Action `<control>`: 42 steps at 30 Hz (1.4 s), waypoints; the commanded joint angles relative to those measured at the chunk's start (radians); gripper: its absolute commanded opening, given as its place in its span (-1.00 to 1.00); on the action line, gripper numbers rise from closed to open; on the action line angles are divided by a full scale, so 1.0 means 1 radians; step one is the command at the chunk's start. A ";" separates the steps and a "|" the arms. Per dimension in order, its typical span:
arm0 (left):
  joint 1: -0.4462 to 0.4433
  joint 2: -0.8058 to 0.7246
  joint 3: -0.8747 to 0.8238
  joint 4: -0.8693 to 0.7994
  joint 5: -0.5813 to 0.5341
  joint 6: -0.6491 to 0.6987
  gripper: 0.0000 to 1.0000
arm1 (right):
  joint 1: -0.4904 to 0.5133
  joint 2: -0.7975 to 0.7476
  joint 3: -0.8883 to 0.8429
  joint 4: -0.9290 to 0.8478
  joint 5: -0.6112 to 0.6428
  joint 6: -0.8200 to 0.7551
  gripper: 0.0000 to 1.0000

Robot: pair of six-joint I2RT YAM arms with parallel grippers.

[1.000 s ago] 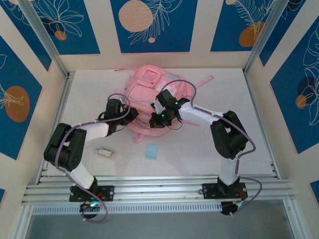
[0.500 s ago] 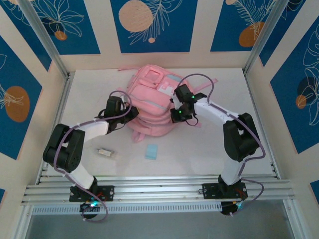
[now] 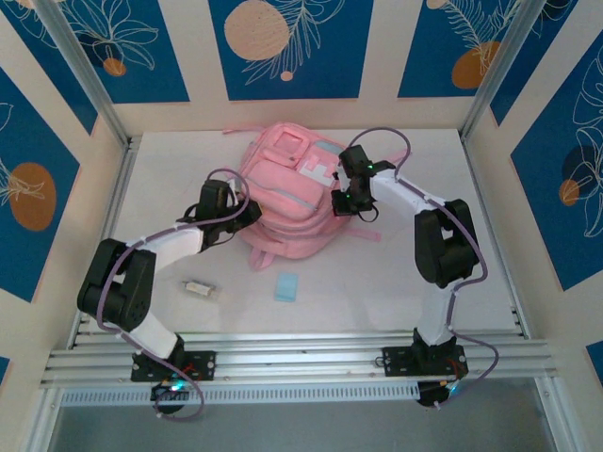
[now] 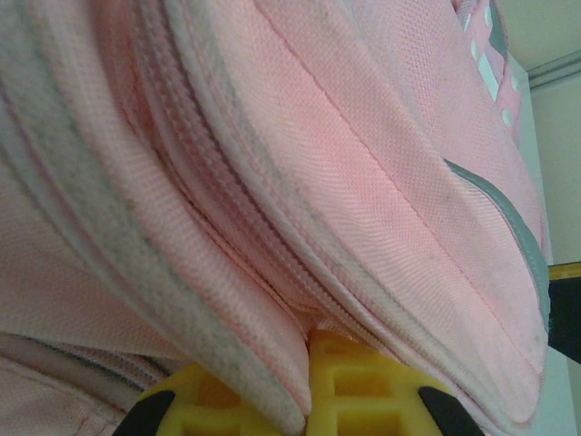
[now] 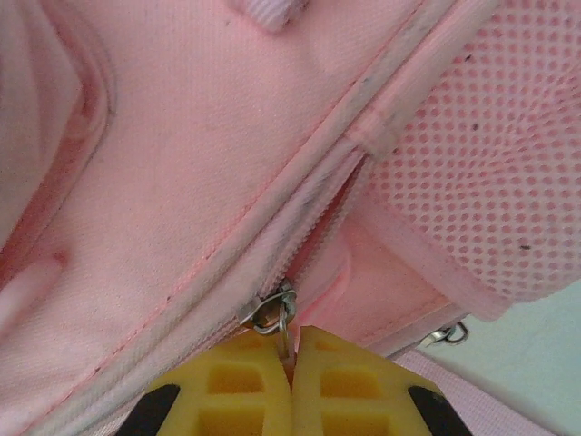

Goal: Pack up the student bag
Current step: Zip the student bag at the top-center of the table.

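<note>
Left jaws: pinched shut on a bag [image 4: 300,182] seam.
Right jaws: shut on zip pull [image 5: 283,329].
Left arm [image 3: 170,243], right arm [image 3: 400,195]: bent inward, flanking bag.

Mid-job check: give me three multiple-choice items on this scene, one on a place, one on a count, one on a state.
1. Where does the blue card lie?
A) on the table, nearer the arm bases than the bag
B) on top of the bag
C) behind the bag, at the far wall

2. How many small loose things lie on the table?
A) one
B) two
C) five

3. The right gripper is:
A) wide open over bare table
B) shut on the zip pull
C) shut on the blue card

Answers:
1 A: the top view shows it on the table in front of the bag.
2 B: the card and a small pale item.
3 B: the right wrist view shows the fingers pinched on the metal pull.
</note>
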State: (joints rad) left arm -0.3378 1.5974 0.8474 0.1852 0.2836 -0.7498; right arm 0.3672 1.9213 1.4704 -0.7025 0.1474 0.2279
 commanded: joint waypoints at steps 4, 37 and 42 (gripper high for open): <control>0.059 -0.044 0.044 -0.130 -0.069 0.101 -1.00 | -0.097 0.011 0.012 -0.090 0.241 0.071 -1.00; 0.049 -0.151 0.137 -0.304 0.058 0.137 -0.07 | 0.127 -0.096 0.139 -0.135 0.212 0.076 -0.05; 0.049 -0.220 0.083 -0.338 0.035 0.127 0.25 | 0.168 -0.103 0.125 -0.064 0.119 0.121 0.25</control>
State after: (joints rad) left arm -0.2947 1.4326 0.9527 -0.1410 0.3294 -0.6281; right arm 0.5228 1.8381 1.5913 -0.7990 0.3187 0.3115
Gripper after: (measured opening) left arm 0.614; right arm 0.598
